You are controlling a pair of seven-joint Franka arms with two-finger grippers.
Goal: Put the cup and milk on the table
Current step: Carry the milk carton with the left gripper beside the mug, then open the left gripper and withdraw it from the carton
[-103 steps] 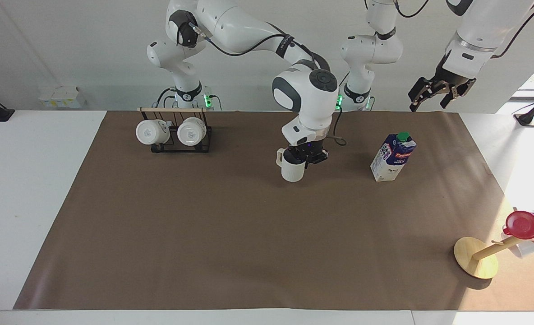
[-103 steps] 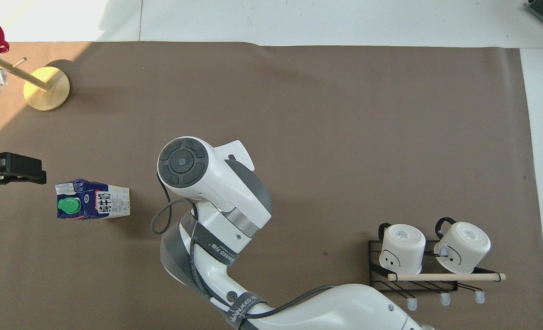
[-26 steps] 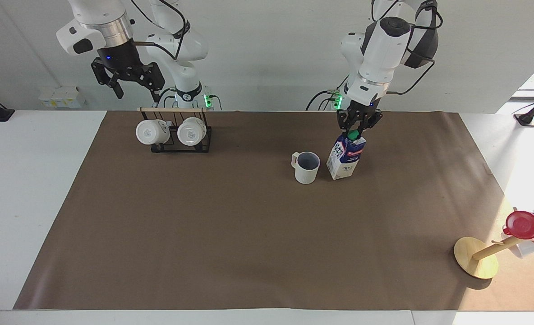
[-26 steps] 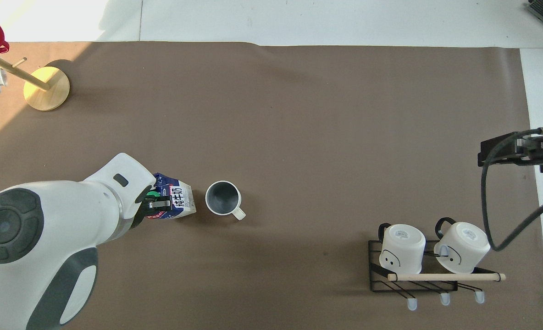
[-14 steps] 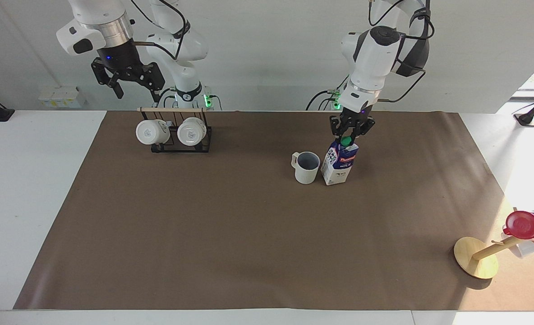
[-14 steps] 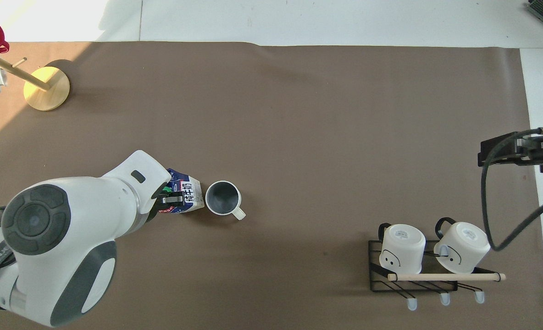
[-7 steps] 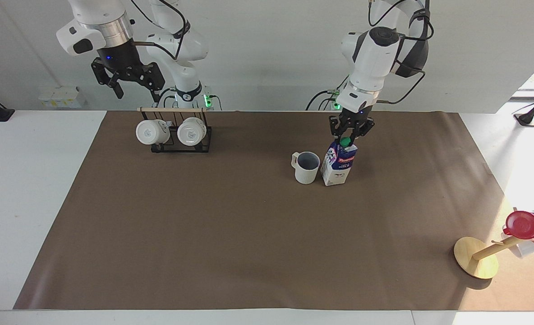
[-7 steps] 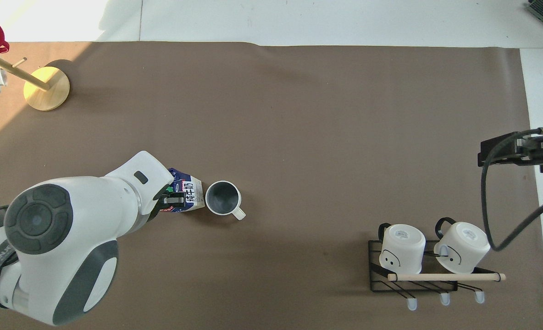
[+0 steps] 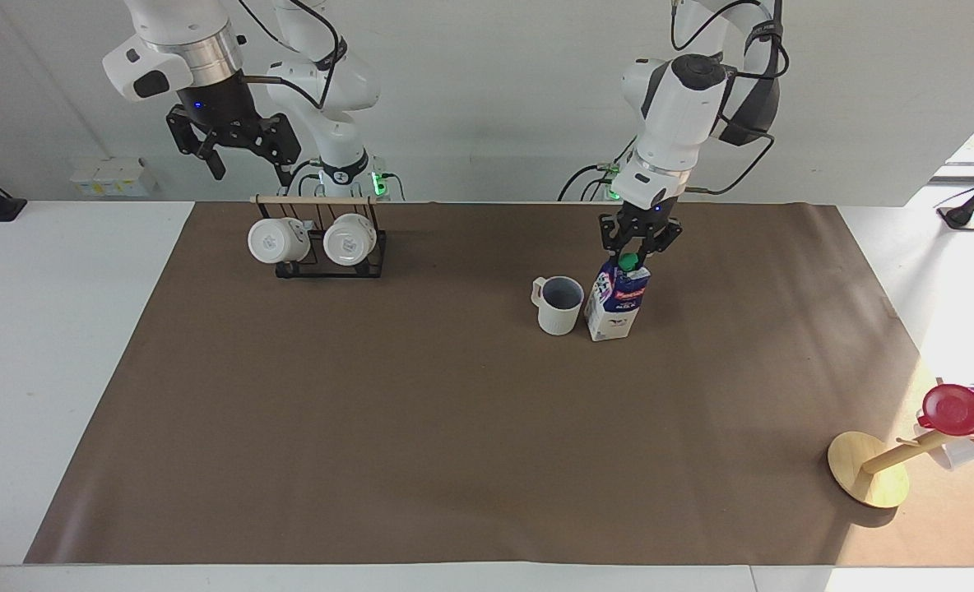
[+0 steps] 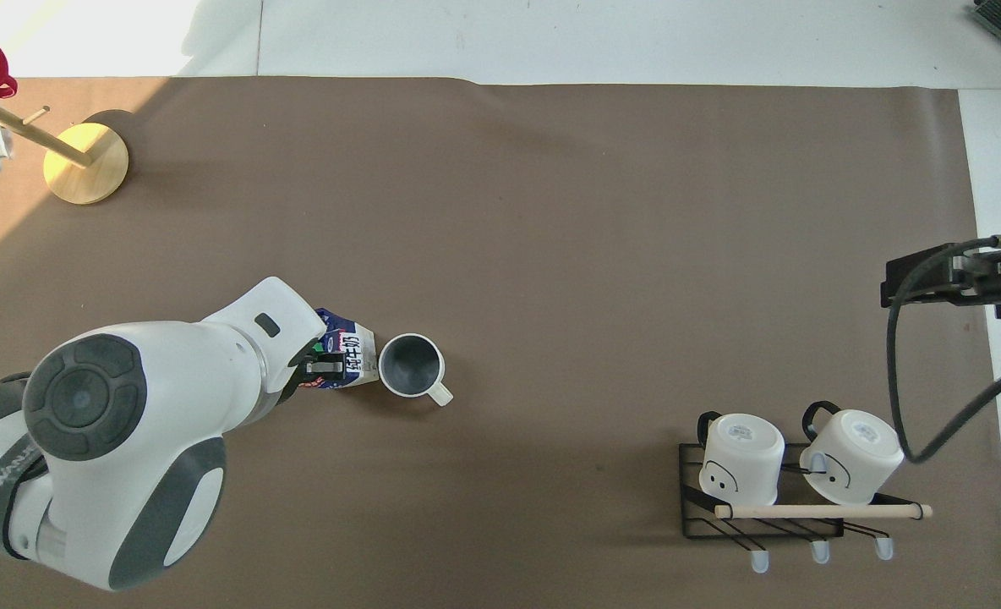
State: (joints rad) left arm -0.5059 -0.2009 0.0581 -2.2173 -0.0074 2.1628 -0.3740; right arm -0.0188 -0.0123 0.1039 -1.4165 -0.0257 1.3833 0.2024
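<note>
The cream-white ribbed cup [image 9: 558,305] stands upright on the brown mat [image 9: 454,427], its grey-blue inside showing in the overhead view [image 10: 412,365]. The blue-and-white milk carton [image 9: 616,302] stands on the mat right beside it, toward the left arm's end, and is also in the overhead view [image 10: 347,355]. My left gripper [image 9: 635,253] reaches down onto the carton's top at the green cap and is shut on it; the arm covers part of the carton from above [image 10: 319,368]. My right gripper [image 9: 236,156] waits open, raised over the mug rack.
A black wire rack [image 9: 322,242] with two white mugs stands near the robots at the right arm's end. A wooden peg stand [image 9: 869,469] with a glossy red cup [image 9: 960,409] stands at the left arm's end, farther from the robots.
The left gripper slid the milk carton up beside the cup and stood it straight; in the last half second it barely moved. The right arm has moved up and aside.
</note>
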